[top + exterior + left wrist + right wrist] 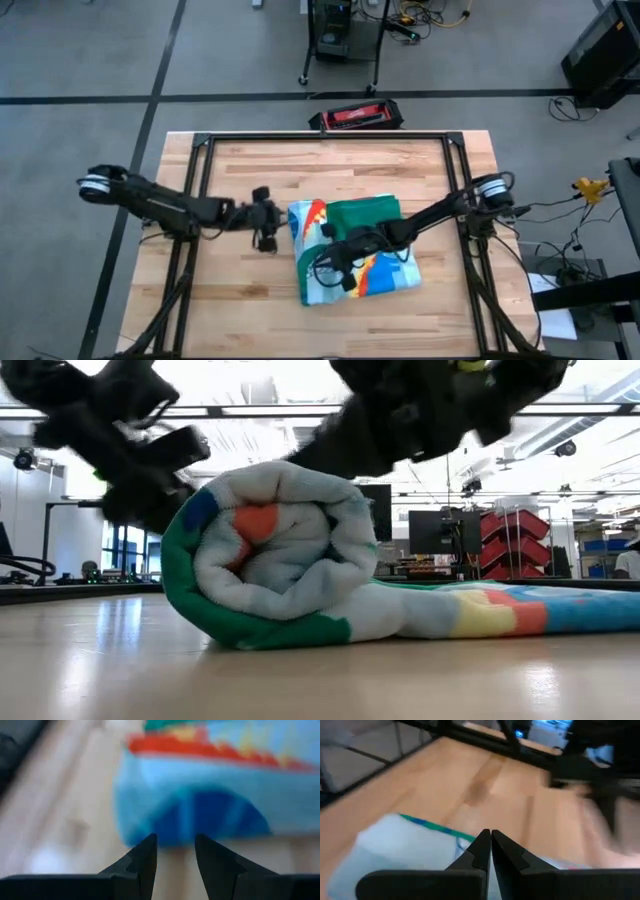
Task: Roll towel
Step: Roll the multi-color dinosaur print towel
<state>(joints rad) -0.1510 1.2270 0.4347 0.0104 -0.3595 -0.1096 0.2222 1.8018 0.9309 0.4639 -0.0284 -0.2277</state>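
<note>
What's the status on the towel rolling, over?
Left gripper open, empty, beside the roll. Right gripper shut, over the dinosaur-print green-bordered towel, partly rolled. Nothing in the way.

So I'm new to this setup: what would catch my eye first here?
The bright dinosaur towel, partly rolled, lies mid-table on the wooden table. The right end effector, shut, sits above its roll; the left end effector, slightly open and empty, is at the towel's left edge.

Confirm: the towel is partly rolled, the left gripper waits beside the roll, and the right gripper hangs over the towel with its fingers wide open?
Not quite. The right gripper is shut; the right wrist view shows its fingers pressed together. The rest holds: towel partly rolled, left gripper beside it.
</note>
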